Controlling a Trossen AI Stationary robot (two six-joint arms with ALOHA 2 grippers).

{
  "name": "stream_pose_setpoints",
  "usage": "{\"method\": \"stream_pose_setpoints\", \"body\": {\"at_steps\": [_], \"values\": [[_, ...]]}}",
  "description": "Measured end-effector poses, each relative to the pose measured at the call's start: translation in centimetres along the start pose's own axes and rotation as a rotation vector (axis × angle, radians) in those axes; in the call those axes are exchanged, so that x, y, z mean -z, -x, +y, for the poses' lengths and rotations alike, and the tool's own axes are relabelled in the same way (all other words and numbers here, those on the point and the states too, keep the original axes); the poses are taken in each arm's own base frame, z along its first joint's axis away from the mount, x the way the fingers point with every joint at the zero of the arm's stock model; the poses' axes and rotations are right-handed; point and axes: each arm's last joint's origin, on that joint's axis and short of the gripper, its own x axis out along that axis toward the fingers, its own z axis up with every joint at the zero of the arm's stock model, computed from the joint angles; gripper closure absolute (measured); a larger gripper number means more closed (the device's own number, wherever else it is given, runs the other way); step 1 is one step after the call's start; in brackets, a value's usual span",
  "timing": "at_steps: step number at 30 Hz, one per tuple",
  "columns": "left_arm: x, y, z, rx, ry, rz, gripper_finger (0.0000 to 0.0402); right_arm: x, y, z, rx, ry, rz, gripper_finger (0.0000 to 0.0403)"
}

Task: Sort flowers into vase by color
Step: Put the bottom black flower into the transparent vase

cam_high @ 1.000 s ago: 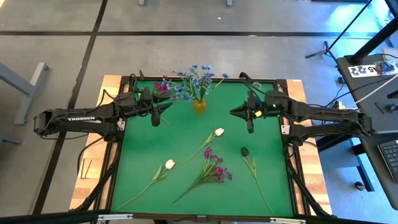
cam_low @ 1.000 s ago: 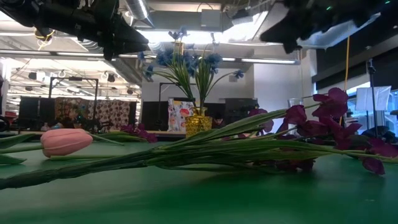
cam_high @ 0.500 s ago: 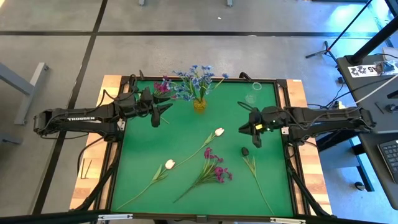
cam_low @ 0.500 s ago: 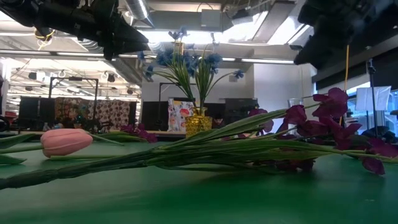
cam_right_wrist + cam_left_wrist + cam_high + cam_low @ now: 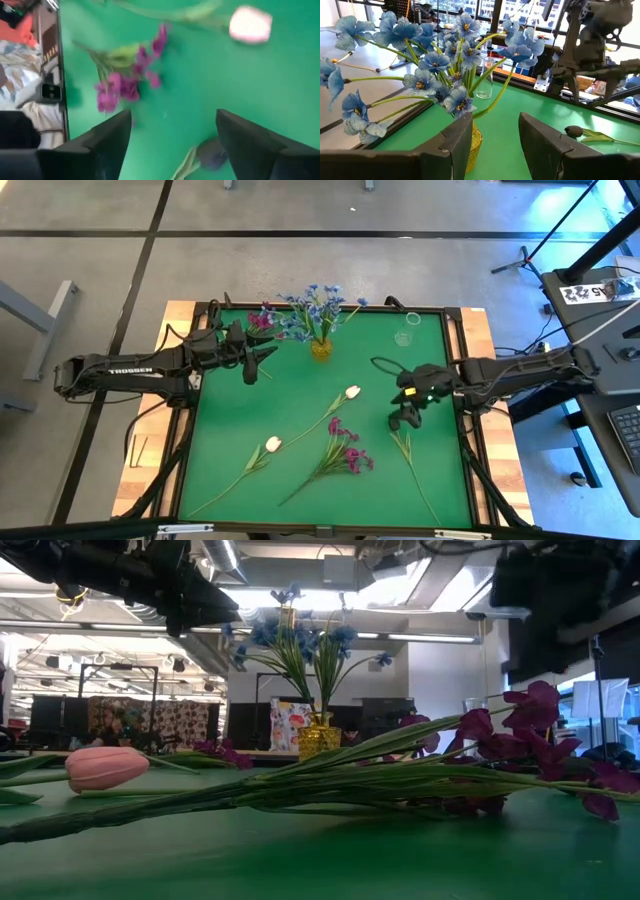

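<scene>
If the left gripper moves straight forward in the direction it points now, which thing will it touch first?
Most likely the yellow vase with the blue flowers: the left gripper, fingers open, points at it in the left wrist view. Depth is unclear, so low leaves may brush a finger first.

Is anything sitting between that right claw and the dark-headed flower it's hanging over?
Nothing visible does. The right gripper hangs just above the dark bud flower, jaws open, with only bare green mat between them. The magenta flowers and the white tulip lie off to the side.
</scene>
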Motion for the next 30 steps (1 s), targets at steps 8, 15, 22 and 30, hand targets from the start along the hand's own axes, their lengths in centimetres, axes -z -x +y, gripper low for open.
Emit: {"method": "stream_pose_setpoints", "body": {"at_steps": [8,15,22,30], "values": [[0.0,0.0,0.0,0.0,0.0,0.001,0.0246,2.5,-2.3,0.5,0.135,-0.129,0.225,0.0122],[0.0,0.0,0.0,-0.001,-0.001,0.001,0.0246,3.7,-3.6,1.2,0.147,-0.22,0.34,0.0144],[0.0,0.0,0.0,-0.001,0.018,0.001,0.0246,5.2,-3.9,2.4,0.152,-0.278,0.409,0.0155],[-0.1,0.0,0.0,0.001,0.054,-0.006,0.0246,5.9,-3.1,5.5,0.186,-0.244,0.29,0.0155]]}}
